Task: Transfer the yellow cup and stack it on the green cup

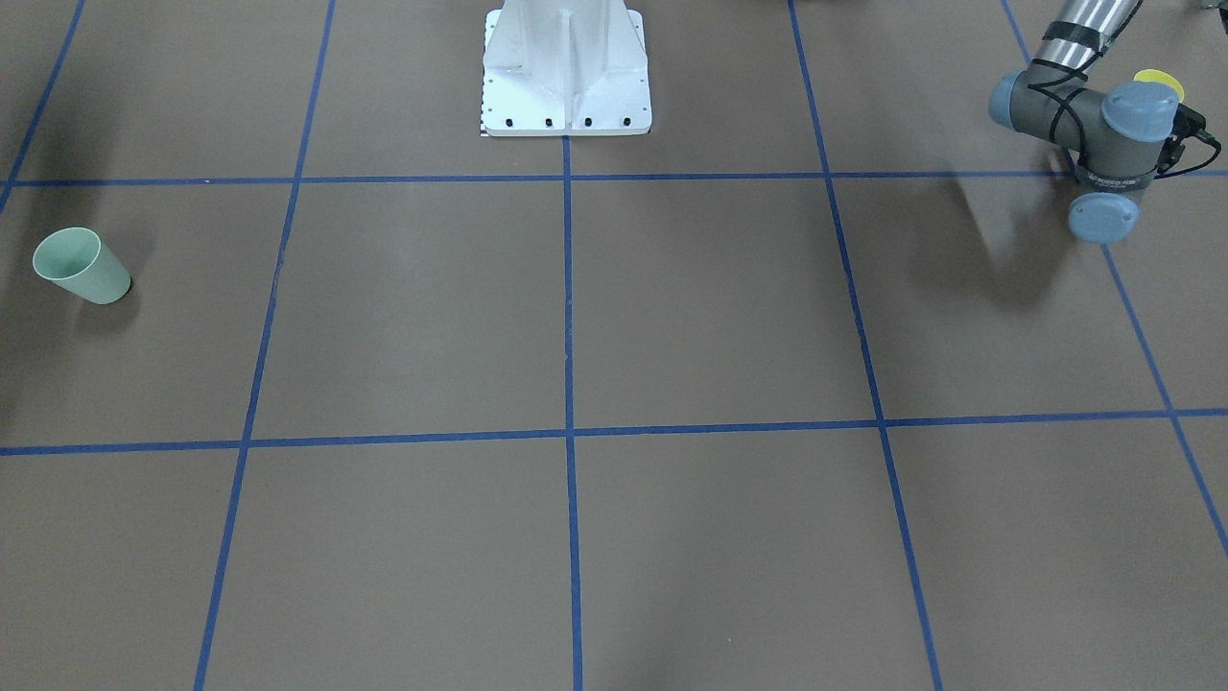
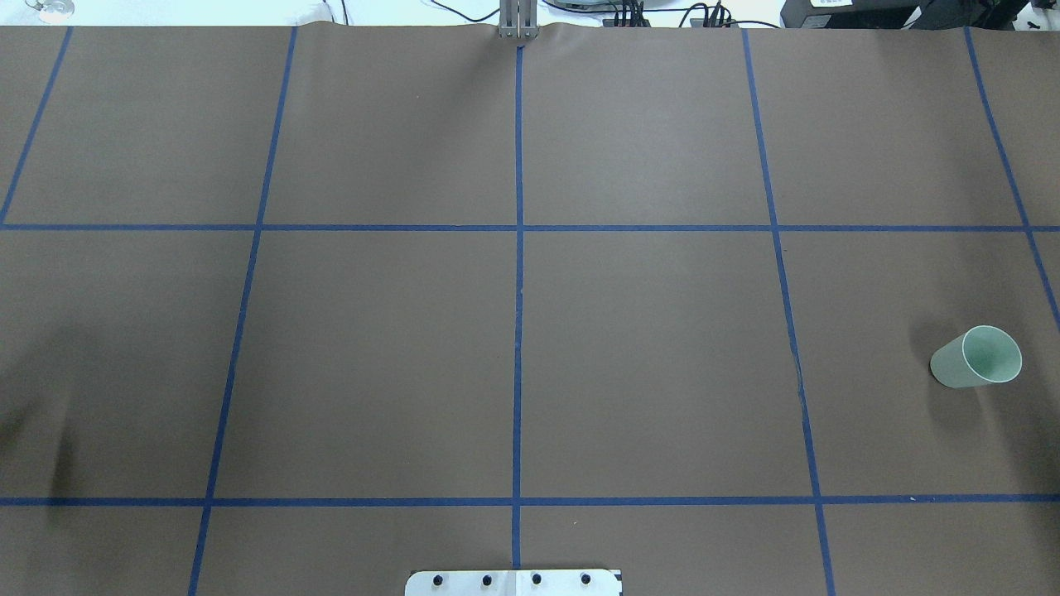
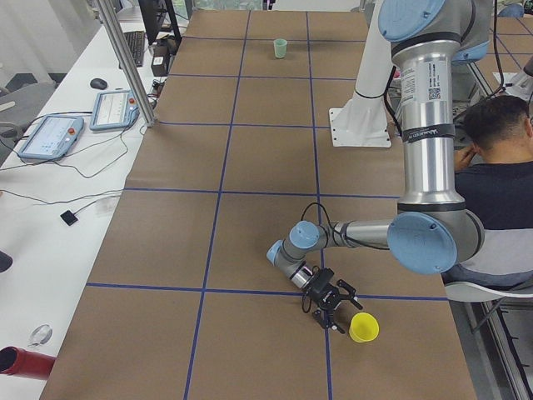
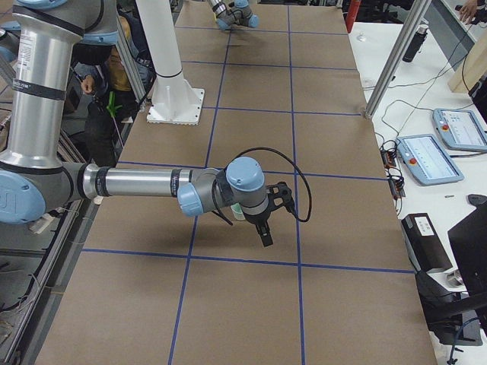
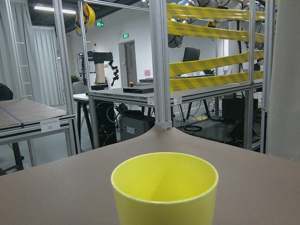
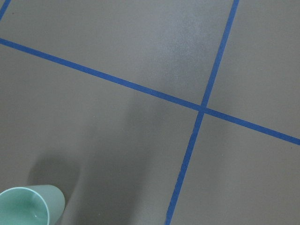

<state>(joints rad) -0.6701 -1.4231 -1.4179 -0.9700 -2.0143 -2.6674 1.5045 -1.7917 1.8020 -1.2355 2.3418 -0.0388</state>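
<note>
The yellow cup [image 3: 363, 327] stands upright near the table's corner on my left. It fills the lower middle of the left wrist view [image 5: 164, 187], and its rim shows behind the left arm's wrist [image 1: 1159, 84]. My left gripper [image 3: 336, 317] is low over the table, right beside the cup. It is open. The green cup [image 2: 977, 356] stands upright at the far right [image 1: 82, 266]. My right gripper [image 4: 264, 234] hangs above the table beside it. It is open. The green cup's rim shows in the right wrist view [image 6: 26, 206].
The white robot base [image 1: 566, 77] stands at the table's middle rear edge. A seated operator [image 3: 495, 158] is beside the left arm. Control tablets [image 3: 50, 137] and a metal post [image 3: 125, 58] stand along the far side. Blue tape lines grid the brown table [image 2: 517, 331].
</note>
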